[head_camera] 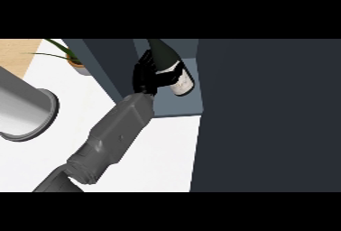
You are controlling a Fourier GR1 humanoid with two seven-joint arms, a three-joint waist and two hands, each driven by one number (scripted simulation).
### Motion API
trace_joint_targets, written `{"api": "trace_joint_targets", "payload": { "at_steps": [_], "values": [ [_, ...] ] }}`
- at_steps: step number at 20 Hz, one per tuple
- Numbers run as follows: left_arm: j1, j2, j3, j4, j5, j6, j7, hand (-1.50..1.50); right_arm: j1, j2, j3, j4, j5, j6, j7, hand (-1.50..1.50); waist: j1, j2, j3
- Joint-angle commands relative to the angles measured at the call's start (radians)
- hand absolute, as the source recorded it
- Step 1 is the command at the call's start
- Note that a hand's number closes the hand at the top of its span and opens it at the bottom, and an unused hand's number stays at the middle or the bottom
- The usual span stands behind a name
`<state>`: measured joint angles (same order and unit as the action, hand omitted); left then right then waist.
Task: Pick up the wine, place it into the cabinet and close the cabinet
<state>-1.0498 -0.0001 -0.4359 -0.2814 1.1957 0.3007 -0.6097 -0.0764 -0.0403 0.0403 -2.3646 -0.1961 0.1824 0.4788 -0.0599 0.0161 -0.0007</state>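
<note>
Your left hand (145, 74) has its fingers wrapped around the wine (174, 72), already inside the open cabinet (266, 113) at the far side. You must yet release and close it.

Left forearm (113, 135), grey, rising from the lower left edge of the head view and slanting up and to the right. Wrist nearly in line with the forearm. Black left hand (148, 74) at its far end, fingers curled round the body of the wine bottle (178, 77), back of the hand turned toward the view. Elbow end cut off at the lower edge.
</note>
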Motion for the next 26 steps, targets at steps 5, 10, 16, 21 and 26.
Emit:
{"api": "trace_joint_targets", "payload": {
  "at_steps": [5,10,16,21,26],
  "values": [
    [-0.016,0.000,-0.019,0.035,0.031,-0.015,-0.021,1.50,-0.040,0.025,0.034,0.059,0.025,-0.005,-0.037,-1.50,-0.023,0.009,0.000],
    [0.002,0.000,-0.048,-0.003,0.078,0.031,-0.033,1.50,-0.028,0.011,0.034,0.039,0.011,0.014,-0.036,-1.50,-0.042,0.009,-0.001],
    [0.106,0.000,-0.135,-0.079,0.113,0.020,-0.070,1.50,-0.077,0.015,0.019,0.099,0.001,0.014,-0.052,-1.50,-0.060,0.013,-0.001],
    [0.077,0.000,-0.168,-0.083,0.152,0.057,-0.077,1.50,-0.051,0.009,0.040,0.067,-0.013,0.030,-0.046,-1.50,-0.088,0.019,-0.001],
    [0.080,0.000,-0.180,-0.148,0.243,0.100,-0.106,1.50,-0.031,0.019,0.074,0.052,0.015,0.023,-0.040,-1.50,-0.089,0.016,-0.001]
  ]
}}
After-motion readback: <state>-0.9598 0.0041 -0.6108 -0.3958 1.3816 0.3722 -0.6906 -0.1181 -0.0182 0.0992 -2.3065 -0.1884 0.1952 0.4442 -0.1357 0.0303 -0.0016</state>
